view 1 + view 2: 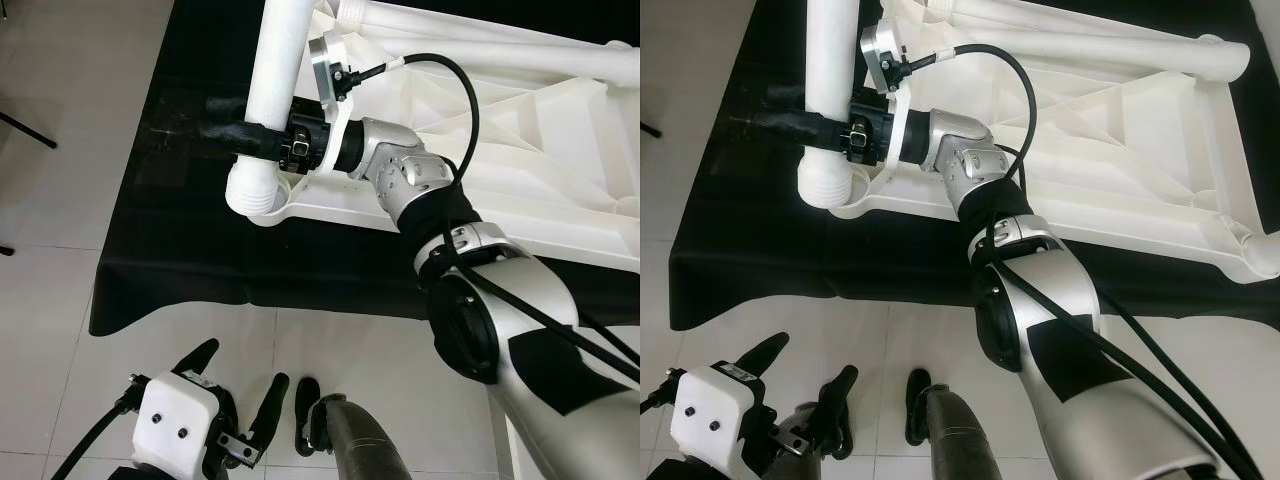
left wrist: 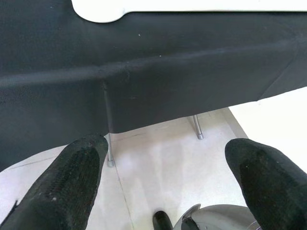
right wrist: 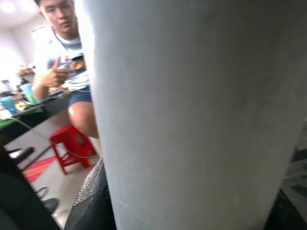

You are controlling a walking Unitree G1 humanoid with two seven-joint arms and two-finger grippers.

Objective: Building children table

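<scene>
Right gripper (image 1: 225, 135) — fingers clamped around white table leg (image 1: 272, 95), its threaded end at the corner socket of the upturned white tabletop (image 1: 520, 130) on black cloth (image 1: 180, 260). Left gripper (image 1: 235, 385) — low, fingers spread, empty.

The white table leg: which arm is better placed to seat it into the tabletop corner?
Right. The right gripper is shut on the white table leg at the tabletop corner socket, while the left gripper hangs open, low over the floor.
</scene>
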